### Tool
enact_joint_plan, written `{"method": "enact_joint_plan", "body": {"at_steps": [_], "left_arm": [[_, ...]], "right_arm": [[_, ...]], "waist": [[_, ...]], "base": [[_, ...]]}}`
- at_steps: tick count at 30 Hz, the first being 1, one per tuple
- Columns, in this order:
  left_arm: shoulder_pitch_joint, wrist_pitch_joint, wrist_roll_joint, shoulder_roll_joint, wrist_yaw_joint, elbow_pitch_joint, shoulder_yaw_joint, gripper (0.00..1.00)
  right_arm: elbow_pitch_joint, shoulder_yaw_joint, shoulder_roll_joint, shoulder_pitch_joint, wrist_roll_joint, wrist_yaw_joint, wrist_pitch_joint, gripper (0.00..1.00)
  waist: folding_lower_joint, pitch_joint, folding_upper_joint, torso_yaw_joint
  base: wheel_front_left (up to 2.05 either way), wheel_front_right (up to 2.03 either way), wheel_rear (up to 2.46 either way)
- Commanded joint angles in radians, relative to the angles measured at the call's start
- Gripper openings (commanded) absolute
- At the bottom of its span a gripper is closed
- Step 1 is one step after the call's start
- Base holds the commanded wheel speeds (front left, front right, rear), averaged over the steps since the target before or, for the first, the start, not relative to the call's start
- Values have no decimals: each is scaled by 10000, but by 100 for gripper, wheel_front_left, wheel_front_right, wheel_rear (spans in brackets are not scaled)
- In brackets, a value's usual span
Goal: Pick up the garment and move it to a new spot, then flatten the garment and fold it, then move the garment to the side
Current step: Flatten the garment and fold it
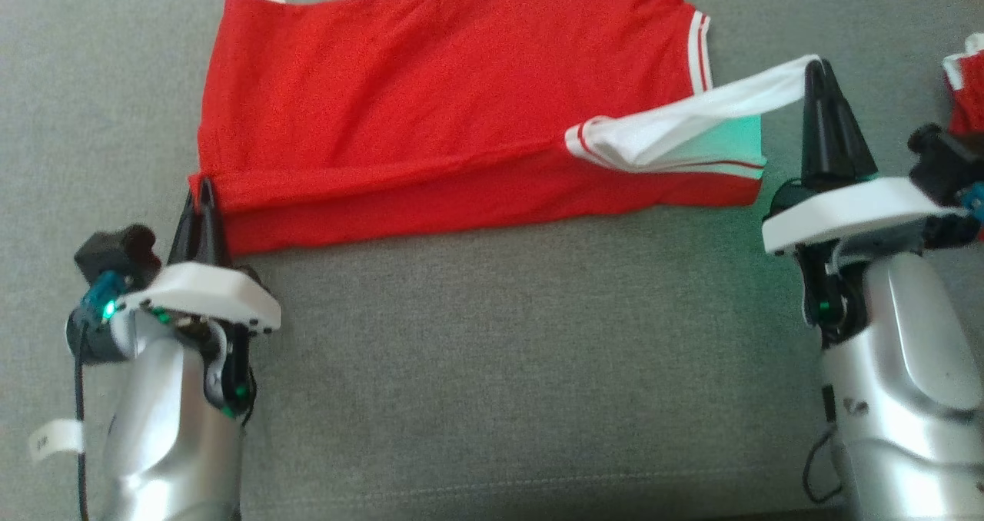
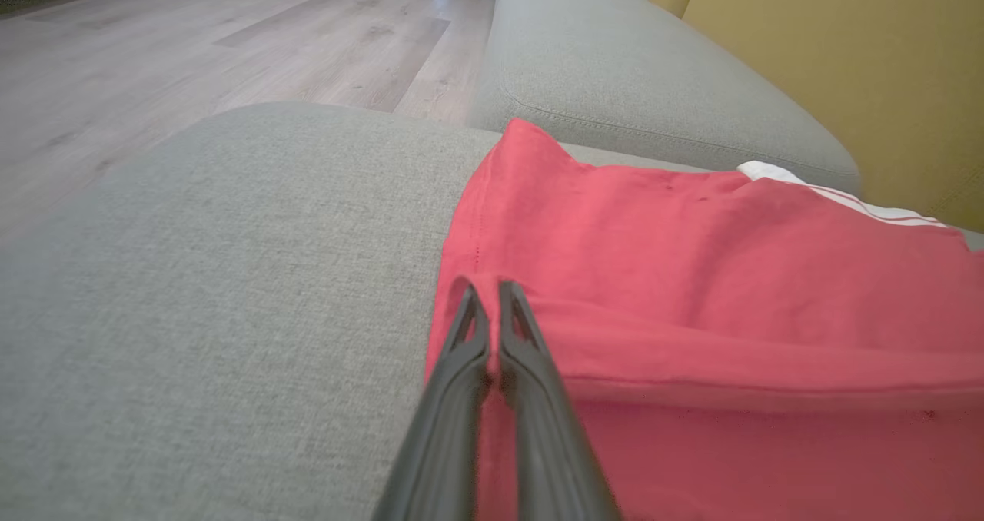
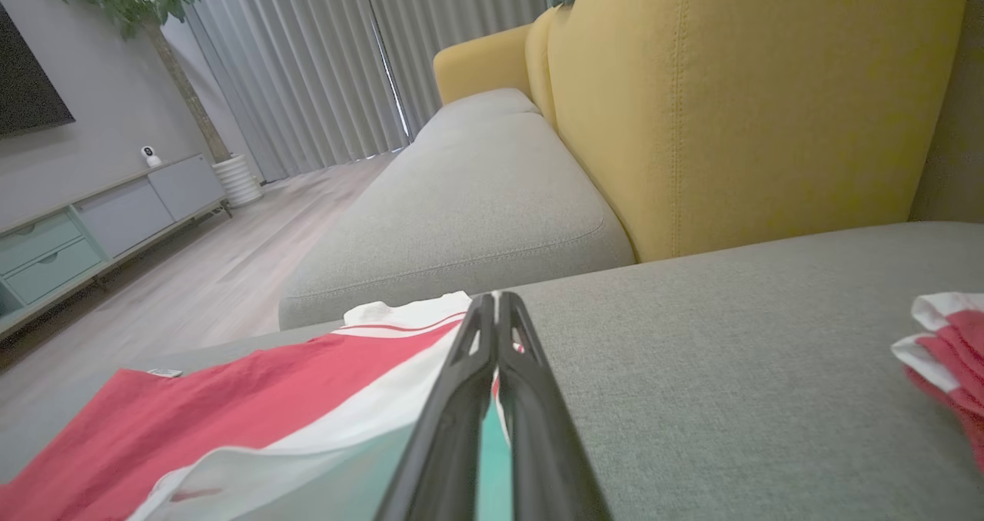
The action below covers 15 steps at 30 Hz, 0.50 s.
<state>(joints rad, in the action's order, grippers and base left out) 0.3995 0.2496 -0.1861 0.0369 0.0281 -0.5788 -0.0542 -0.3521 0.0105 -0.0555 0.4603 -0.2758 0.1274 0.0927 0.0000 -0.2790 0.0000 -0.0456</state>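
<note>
— While the red garment (image 1: 430,114) lies half folded on the grey cushion (image 1: 500,352), what do your grippers hold?
— Your left gripper (image 1: 204,192) is clamped on its near left corner; your right gripper (image 1: 819,69) pinches its white sleeve (image 1: 692,117), lifted off the cushion.

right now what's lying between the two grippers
The red garment itself, as the head view shows: the left gripper pinches its near corner, the right gripper its white sleeve.

Matt red knit garment (image 1: 430,114) lies on coarse grey woven sofa cushion (image 1: 500,367)
</note>
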Motion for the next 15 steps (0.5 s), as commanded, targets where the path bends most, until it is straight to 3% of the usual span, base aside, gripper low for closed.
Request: {"method": "enact_joint_plan", "body": {"at_steps": [1,15], "left_arm": [[379,122,102,246,53,209,-359,0],[1634,122,625,256,409,-381,-347,0]], "right_arm": [[179,-167,17,370,99,33,143,0],[-1825,91,36,2004,662,33,1203,0]], "waist": [[0,-184,0,67],[0,-944,0,183]], "base": [[0,0,0],[0,0,0]]}}
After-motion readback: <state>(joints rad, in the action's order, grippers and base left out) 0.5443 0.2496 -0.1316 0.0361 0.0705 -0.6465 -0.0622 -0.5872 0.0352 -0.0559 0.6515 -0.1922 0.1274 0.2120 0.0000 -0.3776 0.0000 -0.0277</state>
